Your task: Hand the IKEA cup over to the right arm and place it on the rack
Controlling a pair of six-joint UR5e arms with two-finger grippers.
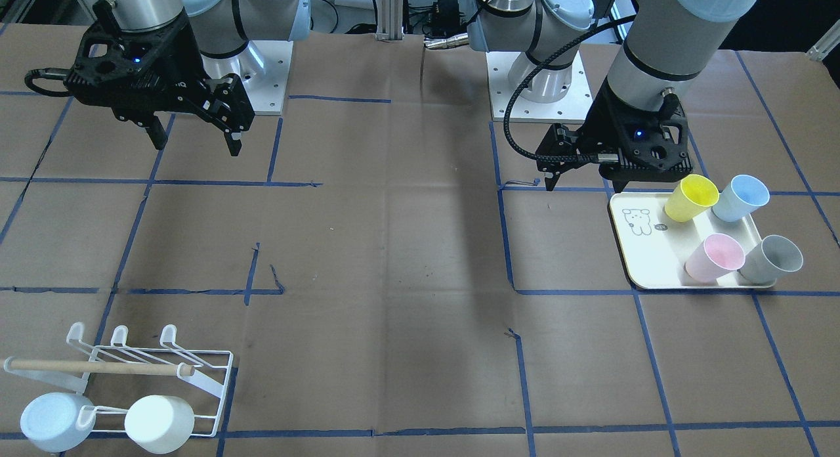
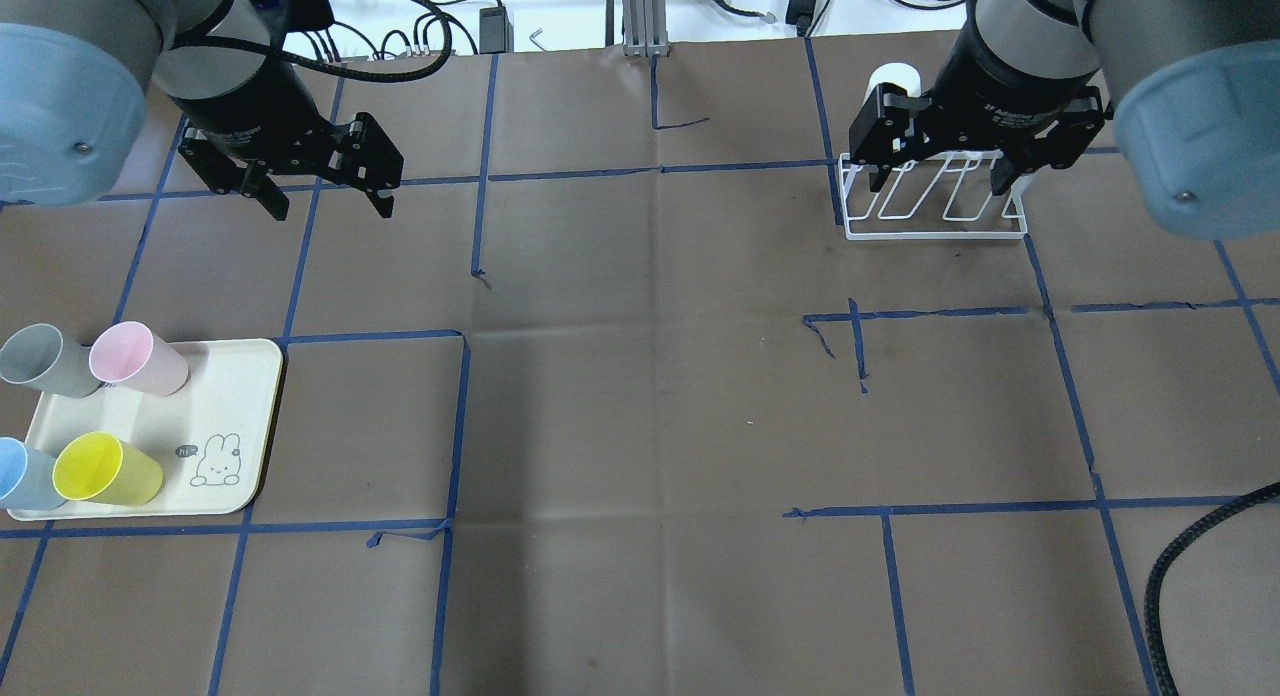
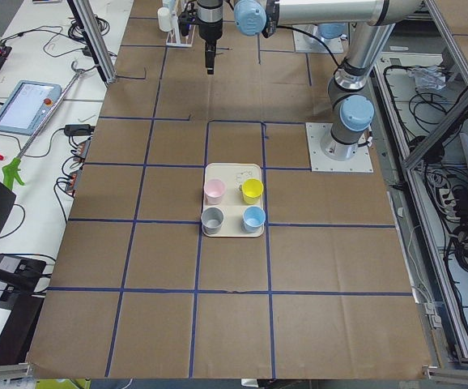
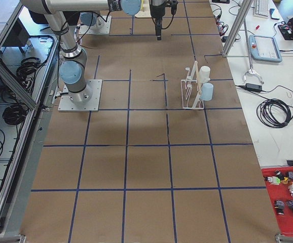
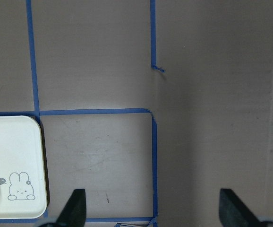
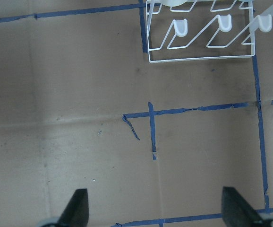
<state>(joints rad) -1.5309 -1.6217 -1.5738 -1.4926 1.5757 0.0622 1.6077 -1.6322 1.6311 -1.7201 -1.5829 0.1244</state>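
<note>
Blocking most of the rack (image 1: 209,383) in the overhead view, the right gripper (image 1: 197,145) leaves only the wire base and the top of a white cup (image 1: 159,423) showing there. The front-facing view gives the rack whole, with a wooden dowel (image 1: 98,366) across it and a pale blue cup (image 1: 56,422) beside the white one, both set on its prongs. The right wrist view cuts the rack off at its upper edge. The left wrist view catches just a corner of the tray (image 1: 646,253) and a sliver of the yellow cup (image 1: 690,197). The overhead view crops the blue cup (image 1: 740,197) at its left border. Which cup the task means cannot be told (those two share the tray with a pink cup (image 1: 715,257) and a grey cup (image 1: 771,260), all mouths up).

The rack sits close to the operators' edge of the table (image 1: 394,280), with the tray well apart toward the robot's left. A broad stretch of brown paper crossed by blue tape lies between them.

The left gripper (image 2: 330,204) hangs above the table beside the tray, jaws spread wide. Its fingertips (image 5: 75,208) frame only paper, and the four cups stand off to one side, apart from them. The right gripper hangs high too, jaws spread, with the rack ahead of its fingertips (image 6: 77,208) and to one side.
</note>
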